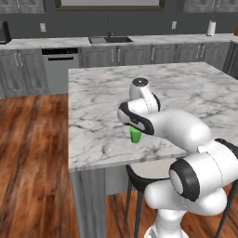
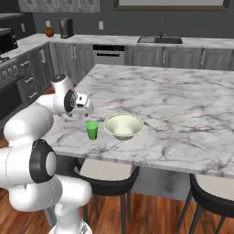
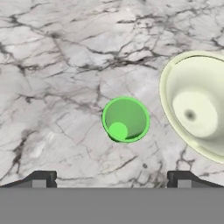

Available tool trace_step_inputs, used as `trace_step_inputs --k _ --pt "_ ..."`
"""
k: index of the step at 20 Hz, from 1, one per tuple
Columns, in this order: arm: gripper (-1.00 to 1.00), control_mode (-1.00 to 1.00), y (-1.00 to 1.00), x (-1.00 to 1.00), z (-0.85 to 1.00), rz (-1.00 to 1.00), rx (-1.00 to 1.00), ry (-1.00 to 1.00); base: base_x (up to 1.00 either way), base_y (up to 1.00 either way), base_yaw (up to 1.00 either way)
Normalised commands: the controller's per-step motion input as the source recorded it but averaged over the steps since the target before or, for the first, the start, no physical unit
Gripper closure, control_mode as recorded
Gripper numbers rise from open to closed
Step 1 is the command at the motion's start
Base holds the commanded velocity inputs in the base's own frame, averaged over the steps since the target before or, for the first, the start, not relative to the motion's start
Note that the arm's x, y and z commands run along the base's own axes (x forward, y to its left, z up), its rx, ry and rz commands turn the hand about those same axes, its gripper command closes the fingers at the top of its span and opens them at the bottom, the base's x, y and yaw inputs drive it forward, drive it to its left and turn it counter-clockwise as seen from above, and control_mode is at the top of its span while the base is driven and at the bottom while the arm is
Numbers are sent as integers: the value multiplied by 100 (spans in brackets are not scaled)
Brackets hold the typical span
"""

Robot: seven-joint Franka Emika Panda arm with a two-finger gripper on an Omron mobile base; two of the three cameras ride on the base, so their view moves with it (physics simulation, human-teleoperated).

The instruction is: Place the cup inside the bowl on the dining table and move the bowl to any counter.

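The small green cup [image 3: 125, 119] stands upright on the marble dining table [image 3: 52, 65], below my gripper [image 3: 111, 180], a little ahead and to the right of it. My two fingertips [image 3: 41, 179] stand wide apart, open, with nothing between them. The cream bowl [image 3: 197, 105] sits just to the cup's right, a small gap apart. In the right base view my gripper [image 2: 84, 111] hovers slightly above and left of the cup [image 2: 92, 130], with the bowl [image 2: 123, 125] beside it near the table's [image 2: 183, 105] front edge. In the left base view the cup [image 1: 135, 135] peeks out under my arm, which hides the bowl.
The counter [image 2: 114, 41] over dark grey cabinets runs along the back wall, with a sink [image 1: 110, 39], a dishwasher [image 1: 60, 65] and a paper towel roll [image 1: 211, 28]. Two dark stools [image 2: 105, 176] [image 2: 215, 192] stand under the table's near edge. A stove [image 2: 9, 77] is at far left.
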Motion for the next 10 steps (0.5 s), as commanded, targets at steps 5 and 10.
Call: trace_step_inputs --k 5,10 --pt "-100 -100 0 0 -16 0 0 0 0 0 0" --pt "-100 -100 0 9 -12 0 0 0 0 0 0"
